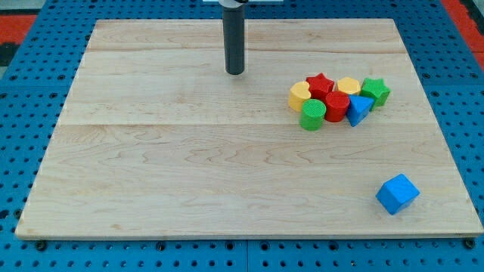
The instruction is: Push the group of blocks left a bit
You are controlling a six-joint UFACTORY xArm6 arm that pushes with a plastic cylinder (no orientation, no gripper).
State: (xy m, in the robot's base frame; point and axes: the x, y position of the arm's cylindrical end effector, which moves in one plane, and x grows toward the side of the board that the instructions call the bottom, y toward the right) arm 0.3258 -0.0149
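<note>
A tight group of blocks lies at the view's right, upper half of the wooden board: a yellow block, a red star, a yellow hexagon, a green star, a green cylinder, a red block and a blue triangular block. They touch one another. My tip stands on the board to the left of the group, apart from it by a clear gap and slightly higher in the view.
A blue cube lies alone near the board's bottom right corner. The board rests on a blue perforated table.
</note>
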